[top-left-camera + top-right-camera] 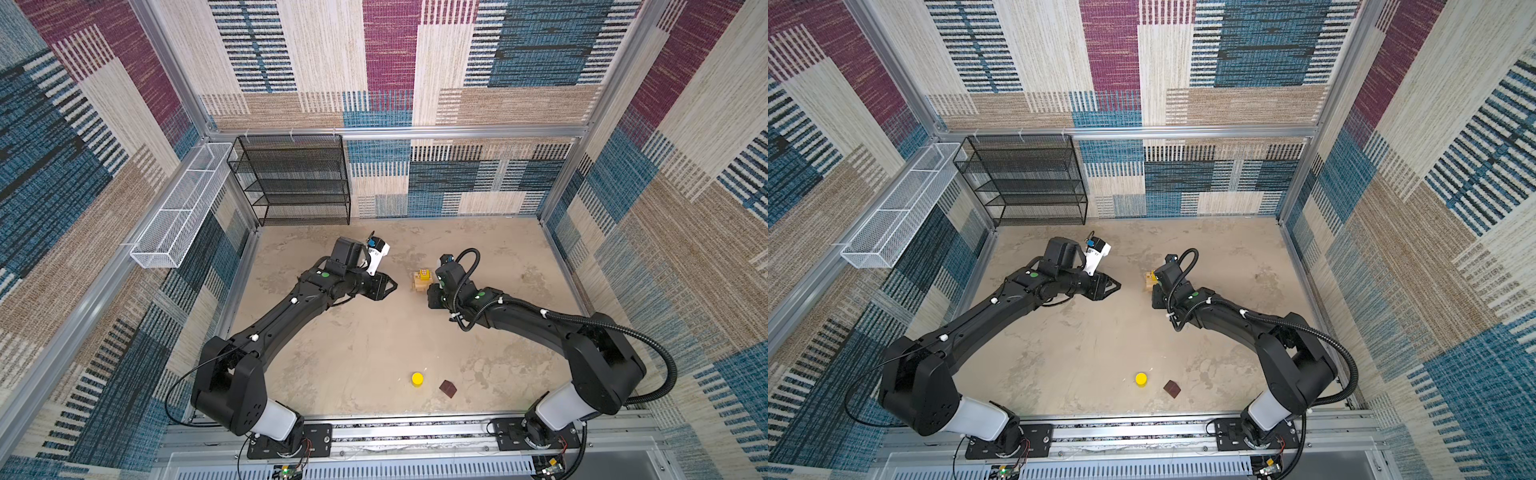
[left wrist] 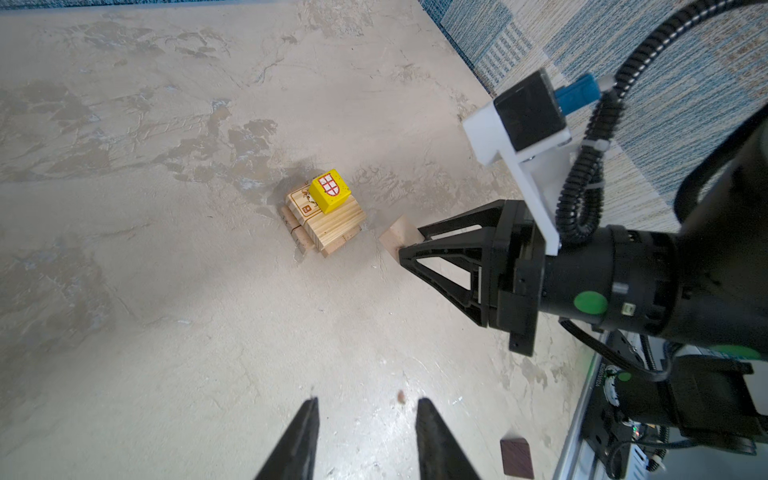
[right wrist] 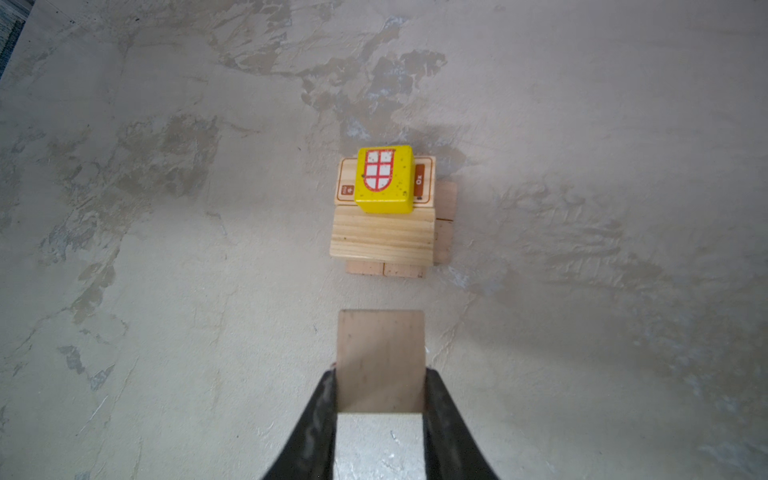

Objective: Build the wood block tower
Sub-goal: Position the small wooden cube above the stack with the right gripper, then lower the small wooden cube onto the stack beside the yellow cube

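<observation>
Beige table (image 1: pixel 353 332) holds the wood block tower (image 3: pixel 384 216) in its middle, half built with a yellow cube (image 3: pixel 384 178) on top, while the right gripper (image 3: pixel 380 374) squeezes a tan cube (image 3: pixel 380 349) near it, the left gripper (image 2: pixel 368 401) is open and empty, and the yellow cylinder (image 1: pixel 417 378) and dark brown block (image 1: pixel 448 388) wait well apart.

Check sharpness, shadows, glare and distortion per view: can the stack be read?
Both top views: wide-angle splay, even light, wood block tower tiny. Left wrist view: tower sharp, no glare. Right wrist view: yellow cube crisp with a soft shadow behind the tower; tan block in the right end effector slightly soft.
</observation>
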